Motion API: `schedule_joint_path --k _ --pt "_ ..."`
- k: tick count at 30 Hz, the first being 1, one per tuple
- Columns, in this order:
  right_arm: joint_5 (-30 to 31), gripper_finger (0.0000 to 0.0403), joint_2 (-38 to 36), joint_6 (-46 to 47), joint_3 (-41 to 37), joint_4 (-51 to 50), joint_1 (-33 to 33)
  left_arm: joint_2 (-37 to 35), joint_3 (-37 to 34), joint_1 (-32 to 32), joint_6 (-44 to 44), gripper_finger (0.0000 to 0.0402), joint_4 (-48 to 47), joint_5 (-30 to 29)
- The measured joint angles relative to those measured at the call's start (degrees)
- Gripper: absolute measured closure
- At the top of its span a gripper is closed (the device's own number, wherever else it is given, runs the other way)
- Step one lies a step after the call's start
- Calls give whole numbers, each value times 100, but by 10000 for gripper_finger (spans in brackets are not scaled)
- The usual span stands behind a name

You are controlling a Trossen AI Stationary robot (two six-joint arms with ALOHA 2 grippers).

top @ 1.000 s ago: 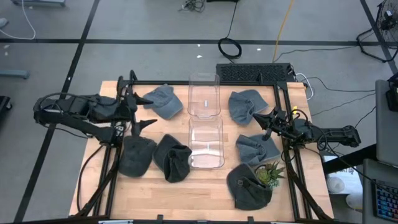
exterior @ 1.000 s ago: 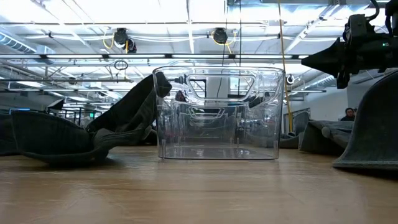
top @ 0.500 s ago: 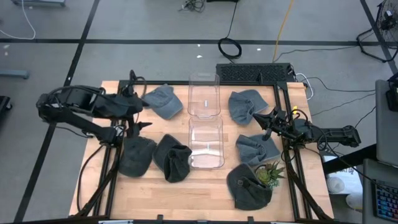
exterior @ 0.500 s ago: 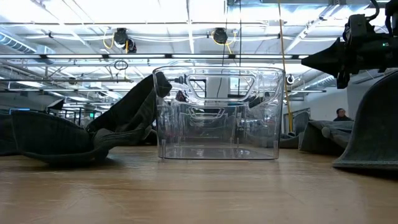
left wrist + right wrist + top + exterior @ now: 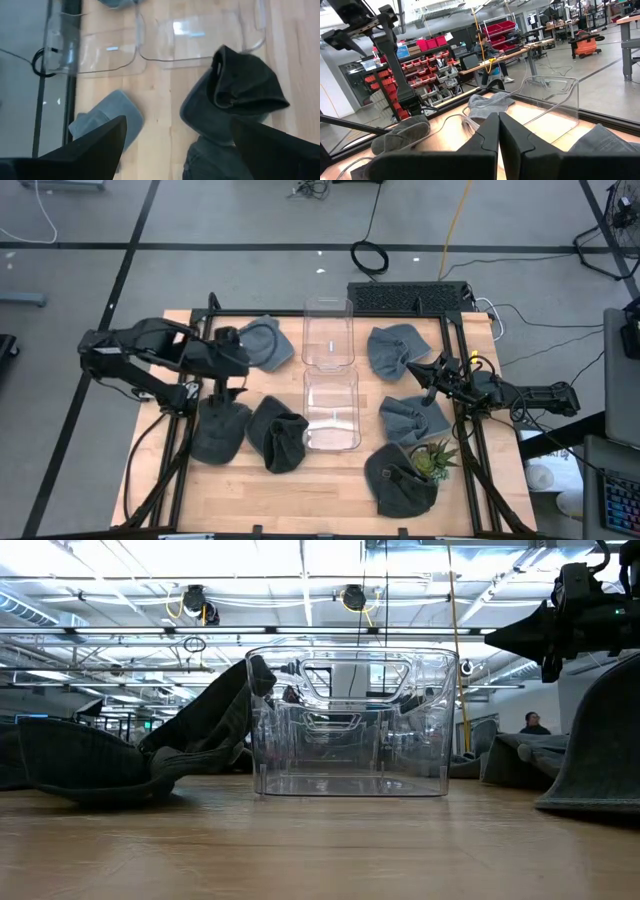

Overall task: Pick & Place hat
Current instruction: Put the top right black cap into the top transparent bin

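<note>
High view: we see the left gripper (image 5: 236, 360) spread wide over the table's (image 5: 330, 480) 10 o'clock, beside a grey hat (image 5: 266, 343); both bins (image 5: 331, 408) hold nothing.

Low view: this shows a person (image 5: 531, 723) behind.

Left wrist: fingers (image 5: 95, 145) apart above hat (image 5: 106, 118).

Right wrist: gripper (image 5: 498, 131) pinched shut, empty.

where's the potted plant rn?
High view: the potted plant stands at the table's front right, resting on a dark grey hat, just in front of the right gripper.
</note>
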Motion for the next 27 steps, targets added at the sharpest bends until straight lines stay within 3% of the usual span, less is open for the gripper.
schedule_joint_path --k 11,27 --pt "0 403 0 -2 -1 -2 0 776 182 629 1185 39 -245 928" --pt "0 403 0 -2 0 -2 -1 1657 182 1707 2957 39 -499 1286"
